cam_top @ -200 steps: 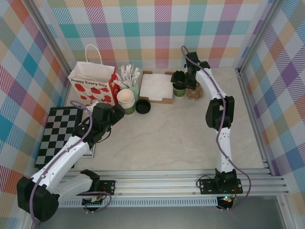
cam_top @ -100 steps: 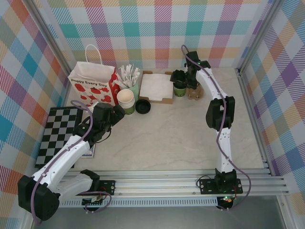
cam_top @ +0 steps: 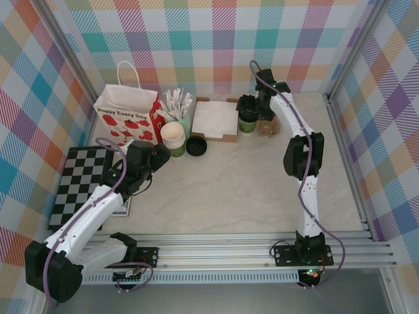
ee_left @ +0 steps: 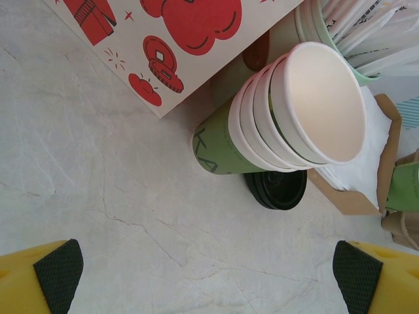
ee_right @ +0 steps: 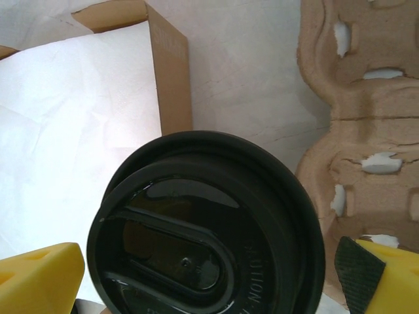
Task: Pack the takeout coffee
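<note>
The takeout coffee (cam_top: 246,123), a dark-green cup with a black lid (ee_right: 209,229), stands upright on the table between the napkin box and the pulp cup carrier. My right gripper (cam_top: 247,108) hangs right over it and is open. Its yellow fingers (ee_right: 39,278) stand on either side of the lid, slightly apart from its rim. The cup's green side also shows at the right edge of the left wrist view (ee_left: 402,186). My left gripper (cam_top: 159,154) is open over bare table (ee_left: 208,278), just in front of the stack of cream cups (ee_left: 308,111).
A white paper bag with red prints (cam_top: 127,114) stands at the back left. Beside it are a pale-green cup of packets (cam_top: 178,104), the cream cups (cam_top: 173,137) and black lids (cam_top: 196,145). The napkin box (cam_top: 215,119), pulp carrier (cam_top: 267,126) and chequered board (cam_top: 82,183) also lie here.
The right gripper has shifted very slightly over the coffee cup. The left arm has stayed where it was.
</note>
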Tool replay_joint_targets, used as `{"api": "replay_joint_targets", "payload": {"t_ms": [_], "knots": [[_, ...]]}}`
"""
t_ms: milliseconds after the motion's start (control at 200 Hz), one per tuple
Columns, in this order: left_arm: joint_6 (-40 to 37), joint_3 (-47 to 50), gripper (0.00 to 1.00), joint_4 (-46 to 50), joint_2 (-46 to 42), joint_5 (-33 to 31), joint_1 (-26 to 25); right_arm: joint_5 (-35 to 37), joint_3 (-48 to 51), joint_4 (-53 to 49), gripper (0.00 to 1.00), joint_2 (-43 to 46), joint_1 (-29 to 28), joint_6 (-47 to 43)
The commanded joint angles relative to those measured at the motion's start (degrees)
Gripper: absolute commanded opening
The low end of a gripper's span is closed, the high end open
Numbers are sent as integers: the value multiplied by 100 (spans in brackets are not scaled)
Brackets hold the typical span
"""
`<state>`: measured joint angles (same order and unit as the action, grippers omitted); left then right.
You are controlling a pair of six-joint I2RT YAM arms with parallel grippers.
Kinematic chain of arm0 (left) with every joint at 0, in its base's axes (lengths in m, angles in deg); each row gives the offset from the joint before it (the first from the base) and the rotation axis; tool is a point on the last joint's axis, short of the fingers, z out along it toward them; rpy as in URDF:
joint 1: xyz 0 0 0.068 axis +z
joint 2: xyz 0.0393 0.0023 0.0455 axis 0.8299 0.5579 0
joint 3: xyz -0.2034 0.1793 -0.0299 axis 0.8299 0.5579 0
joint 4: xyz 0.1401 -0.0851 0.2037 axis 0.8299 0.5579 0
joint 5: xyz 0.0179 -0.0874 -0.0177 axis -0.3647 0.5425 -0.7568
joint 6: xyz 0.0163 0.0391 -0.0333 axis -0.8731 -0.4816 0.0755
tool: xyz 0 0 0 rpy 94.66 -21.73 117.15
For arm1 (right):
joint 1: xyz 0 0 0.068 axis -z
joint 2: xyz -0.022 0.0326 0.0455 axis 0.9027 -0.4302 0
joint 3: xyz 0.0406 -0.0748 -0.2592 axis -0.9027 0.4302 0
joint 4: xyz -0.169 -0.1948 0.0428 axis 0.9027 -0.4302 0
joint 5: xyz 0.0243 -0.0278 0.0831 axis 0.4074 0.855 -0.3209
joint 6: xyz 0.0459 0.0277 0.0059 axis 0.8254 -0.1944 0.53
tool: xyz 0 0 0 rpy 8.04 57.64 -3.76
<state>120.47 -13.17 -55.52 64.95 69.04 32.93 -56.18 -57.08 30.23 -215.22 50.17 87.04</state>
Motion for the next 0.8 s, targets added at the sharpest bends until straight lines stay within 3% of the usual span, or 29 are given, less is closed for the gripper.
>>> {"api": "replay_joint_targets", "payload": {"t_ms": [0,300,565,795], "knots": [[70,-96,100,63,30,35,101,226,-121,-168,100,426,-35,-141],[28,-105,100,-133,122,346,197,485,535,6,100,1294,-33,-289],[237,-618,100,246,744,577,293,778,3872,2467,100,3740,-33,-129],[-147,-1088,100,538,950,624,407,1095,5194,2481,100,4658,165,131]]}}
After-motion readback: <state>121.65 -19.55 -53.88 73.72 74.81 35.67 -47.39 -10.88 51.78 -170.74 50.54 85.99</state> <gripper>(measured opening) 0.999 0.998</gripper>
